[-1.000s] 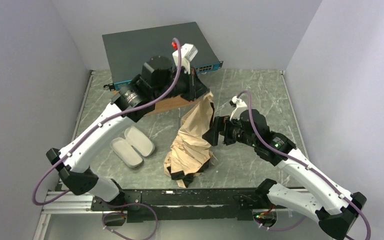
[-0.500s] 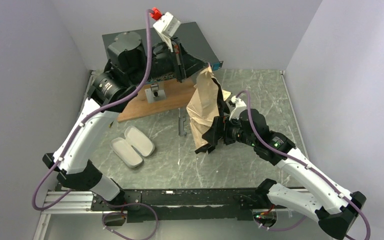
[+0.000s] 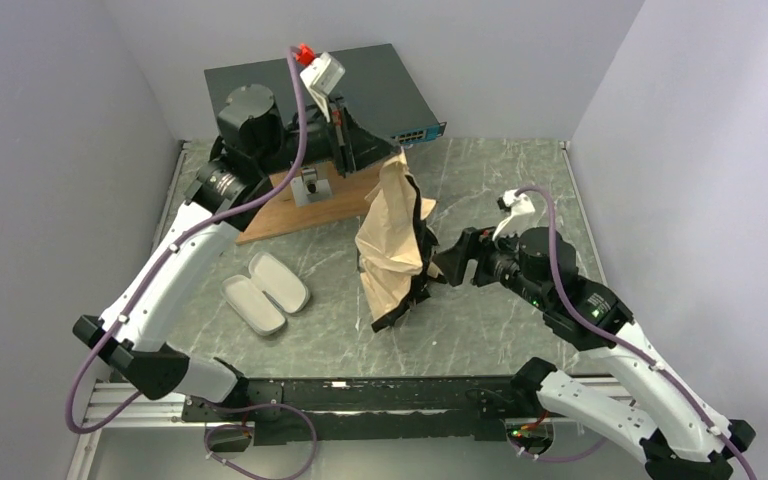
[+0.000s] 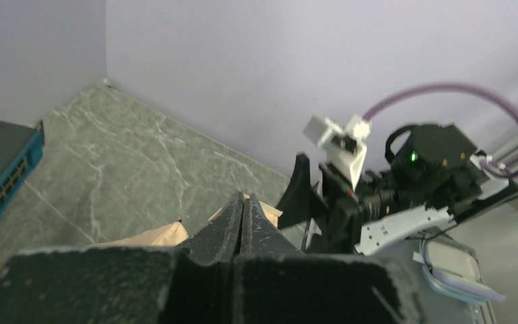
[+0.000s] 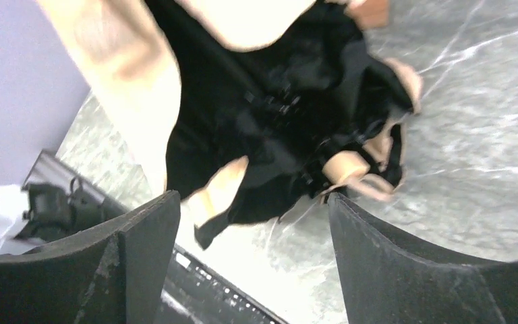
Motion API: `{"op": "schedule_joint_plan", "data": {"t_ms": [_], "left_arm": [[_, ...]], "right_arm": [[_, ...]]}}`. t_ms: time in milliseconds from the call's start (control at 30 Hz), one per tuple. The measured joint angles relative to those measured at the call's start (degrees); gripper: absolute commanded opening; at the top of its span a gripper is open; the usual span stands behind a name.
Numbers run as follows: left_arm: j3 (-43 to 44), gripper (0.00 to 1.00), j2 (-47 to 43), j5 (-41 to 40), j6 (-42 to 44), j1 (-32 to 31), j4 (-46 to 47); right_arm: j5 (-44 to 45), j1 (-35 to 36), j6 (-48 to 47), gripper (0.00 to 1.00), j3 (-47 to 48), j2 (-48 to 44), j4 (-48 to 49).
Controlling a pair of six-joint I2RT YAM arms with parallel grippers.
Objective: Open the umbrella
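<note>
The umbrella (image 3: 390, 235) hangs upright over the middle of the tabletop (image 3: 500, 330), a limp, closed bundle of beige cloth with its black lining showing along the right side and at the bottom. Its lower end is down near the tabletop, though whether it touches cannot be told. The left claw (image 4: 243, 217) is raised over the far side of the tabletop with its fingers pinched tight together on the top end of the umbrella, beige cloth showing on either side of the tips. The right claw (image 5: 251, 202) sits just to the right of the umbrella's lower half with its fingers spread wide and nothing between them. Its camera faces the black folds, where a small tan handle (image 5: 347, 169) shows. A wooden board (image 3: 345, 205) lies toward the far left, with a dark flat box (image 3: 380, 80) behind it at the far edge. Two pale oblong shells (image 3: 278, 282) lie side by side, touching, near the left edge.
</note>
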Motion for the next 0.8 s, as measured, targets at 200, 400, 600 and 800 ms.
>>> {"op": "schedule_joint_plan", "data": {"t_ms": [200,400,600,800], "left_arm": [[-8.3,0.0,-5.8,1.7,0.0,0.4,1.7],[-9.4,0.0,-9.3,2.8,0.3,1.2,2.5],[-9.9,0.0,-10.5,3.7,0.7,1.8,3.2],[-12.4,0.0,-10.7,4.2,0.5,2.6,4.3]], "right_arm": [[4.9,-0.2,-0.2,0.67,0.4,3.8,-0.2],[4.4,-0.2,-0.5,0.62,-4.8,12.3,2.6],[-0.5,-0.2,-2.3,0.61,-6.1,19.0,7.0],[-6.5,-0.2,-3.3,0.61,-9.2,22.8,11.5]]}}
